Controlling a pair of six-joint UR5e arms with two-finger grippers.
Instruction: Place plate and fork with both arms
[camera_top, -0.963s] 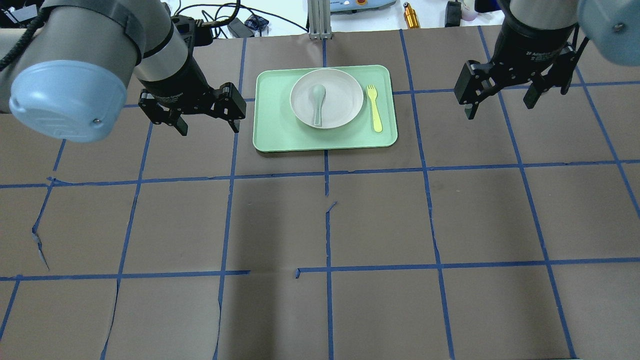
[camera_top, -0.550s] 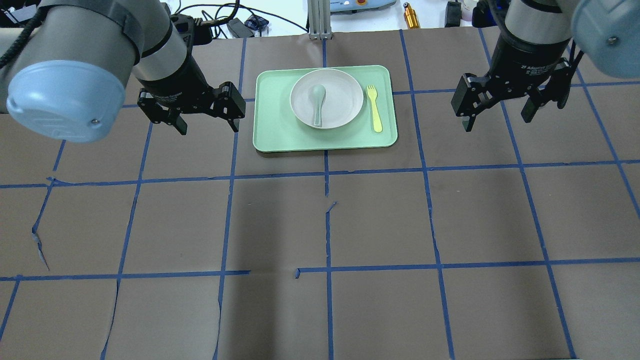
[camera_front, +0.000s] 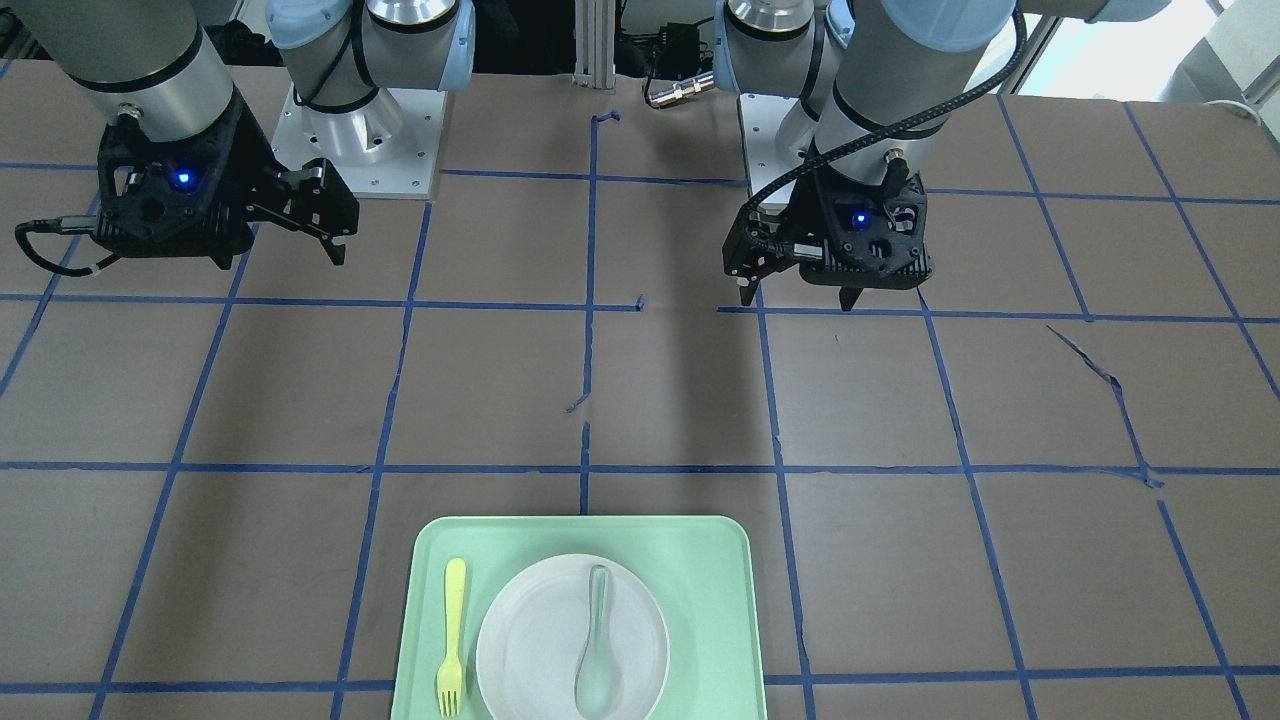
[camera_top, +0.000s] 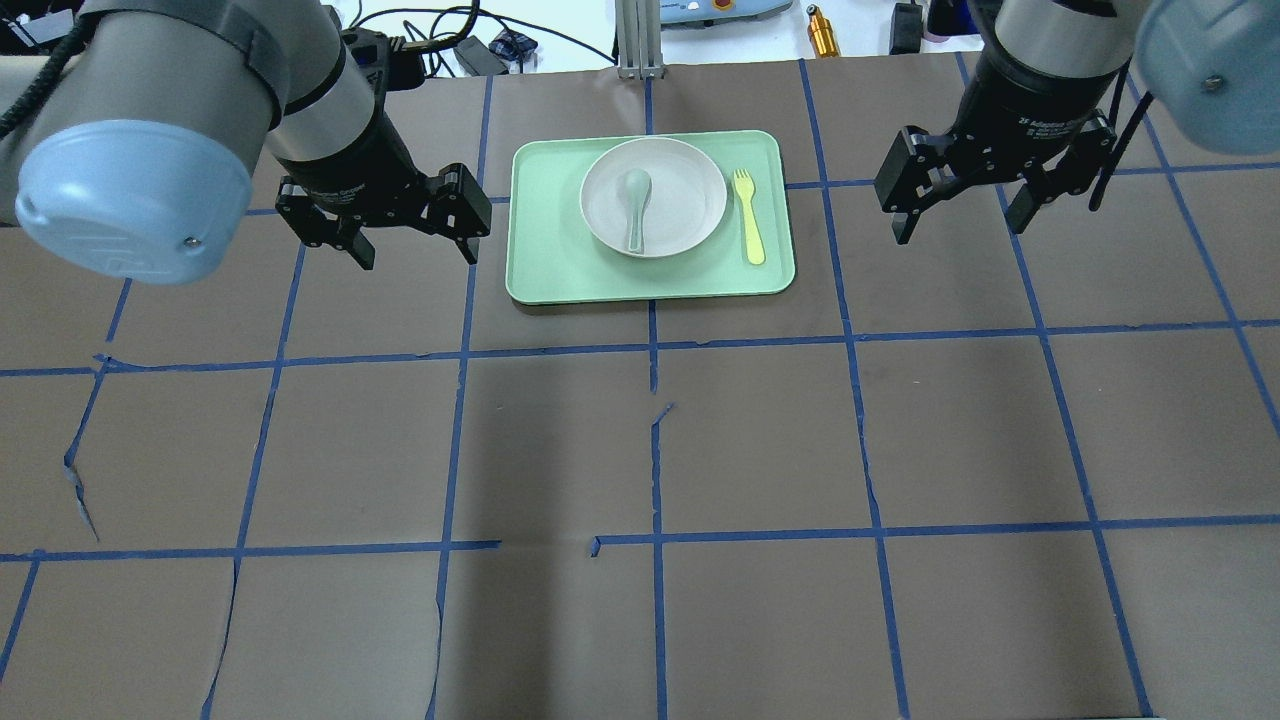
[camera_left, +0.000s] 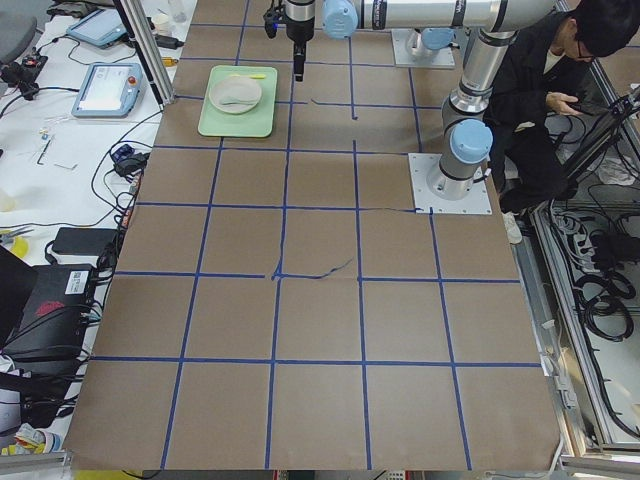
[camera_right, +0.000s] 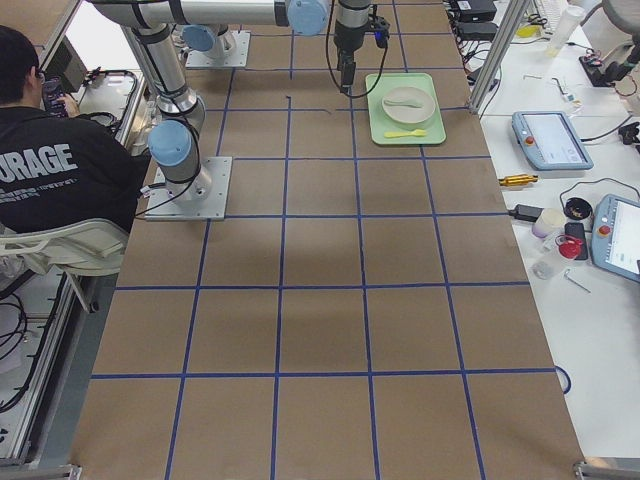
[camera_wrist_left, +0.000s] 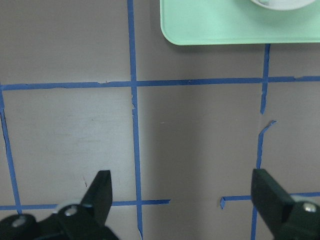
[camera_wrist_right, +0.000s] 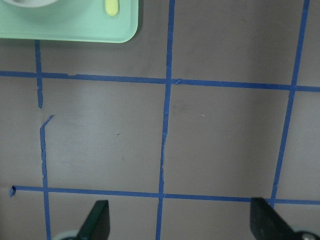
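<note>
Overhead exterior view puts the round, shallow off-white matte plate (camera_top: 690, 190) on the rectangular mint-green tray (camera_top: 545, 255), with a grey-green spoon (camera_top: 636, 205) lying in it and the slim pale-yellow plastic fork (camera_top: 749, 216) just beside it at 3 o'clock, tines toward 12. Your left gripper (camera_top: 420, 258) hangs at the tray's 9 o'clock and your right gripper (camera_top: 960, 232) at its 3 o'clock, both spread wide and empty. Expect the plate to be light, stiff and slick: pinch its rim at 9 o'clock, held level or the loose spoon may slide. The fork looks thin and light; take its handle mid-length, crosswise.
</note>
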